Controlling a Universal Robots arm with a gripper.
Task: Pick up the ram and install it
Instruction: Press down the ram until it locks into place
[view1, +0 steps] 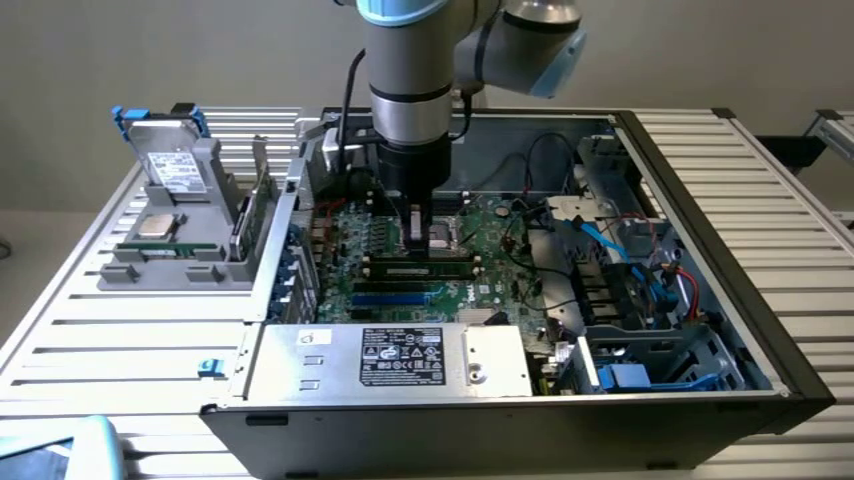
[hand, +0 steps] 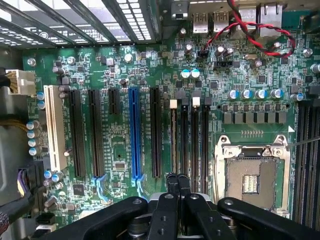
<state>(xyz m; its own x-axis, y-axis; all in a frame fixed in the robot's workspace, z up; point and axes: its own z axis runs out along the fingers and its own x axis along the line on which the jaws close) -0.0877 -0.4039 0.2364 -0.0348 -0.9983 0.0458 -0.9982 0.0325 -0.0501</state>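
Apparently the work is far along: the ram (view1: 424, 266) is no longer among the spare parts on the table (view1: 120, 340) but lies lengthwise in one of the black memory slots (hand: 192, 140) of the motherboard (view1: 501, 235), directly under the jaws. In the exterior view the green stick with its dark chips sits low and level in its slot, and both ends look equally deep, which suggests it is seated or very nearly so. The jaws are drawn narrow. In the wrist view the two black fingertips (hand: 172, 184) stand side by side with no gap to speak of between them, at the near end of the slot row. They do not pinch the top edge of the ram, but I cannot tell whether they press on it or merely hang just above it. Beside the jaws, toward the power supply (view1: 400, 355), run the blue slots (view1: 394, 297), and on the jaws' other side is the open processor socket (hand: 252, 175). Well away from the jaws, outside the computer case (view1: 694, 200), the hard drive (view1: 174, 150) with blue tabs and the square processor chip (view1: 158, 224) rest untouched in their holder. Picking up is done, I judge. What may be left is the final press home and the latching of the slot clips, which are too small here to read.
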